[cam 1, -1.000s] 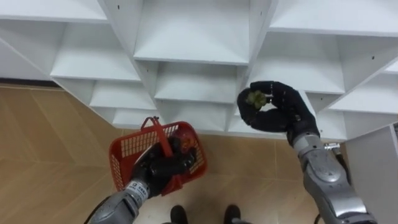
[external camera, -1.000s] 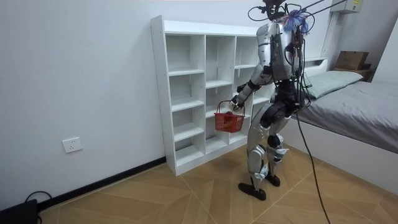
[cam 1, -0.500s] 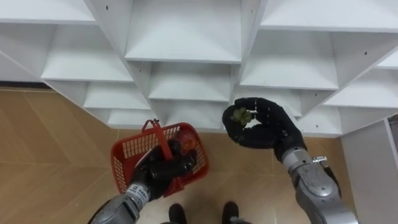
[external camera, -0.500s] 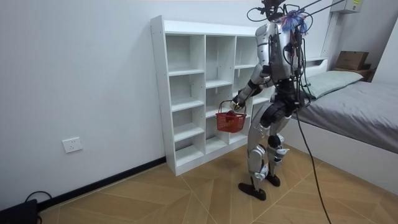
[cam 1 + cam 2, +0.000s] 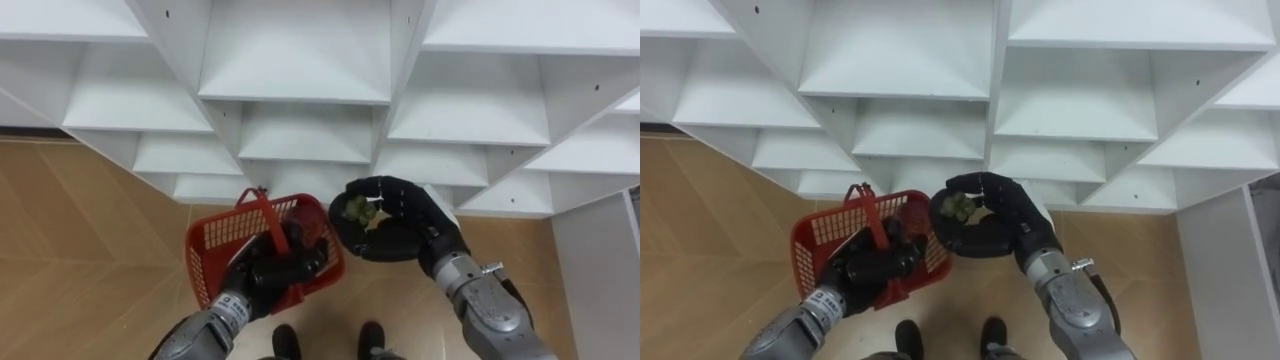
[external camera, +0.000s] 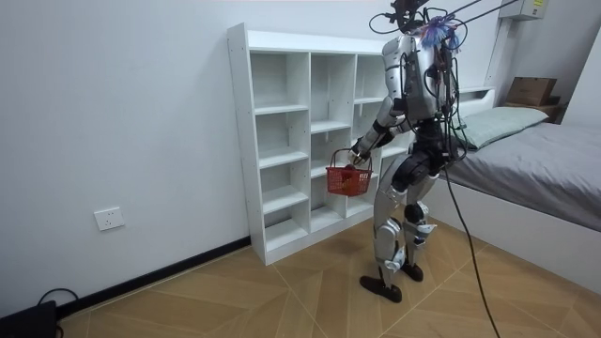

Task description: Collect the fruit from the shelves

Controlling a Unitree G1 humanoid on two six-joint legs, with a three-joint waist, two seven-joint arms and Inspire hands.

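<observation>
Now the robot stands upright on the wooden floor (image 6: pixel 282 291), close before the white closet (image 6: pixel 310 141). A bed (image 6: pixel 535 155) is behind it, at the room view's right. Its head is bent down toward the lower shelves.

The left hand (image 5: pixel 268 272) comes in from the lower left. Its dark fingers are curled round the handle (image 5: pixel 265 205) of a red basket (image 5: pixel 215 240), and the basket hangs in front of the robot's body, above the floor and just before the closet's lower compartments. Inside the basket, near the handle, lies something red and round, a red fruit (image 5: pixel 912 212), partly hidden by the hand and the mesh wall.

The right hand (image 5: pixel 395 235) comes in from the lower right and is held beside the basket, at its right edge. Its fingers and thumb are bent round into a ring and they pinch a small green fruit (image 5: pixel 357 209) between them. The fruit has a lumpy surface; which kind it is I cannot tell. It is in the hand, not in the basket and not on a shelf. Seen from the head, it sits just at the basket's right rim, between the basket and the closet's bottom shelves. How high it is above the rim I cannot say.

In the room view the basket (image 6: pixel 348 178) shows at the height of the robot's hips, between the robot and the closet.
</observation>
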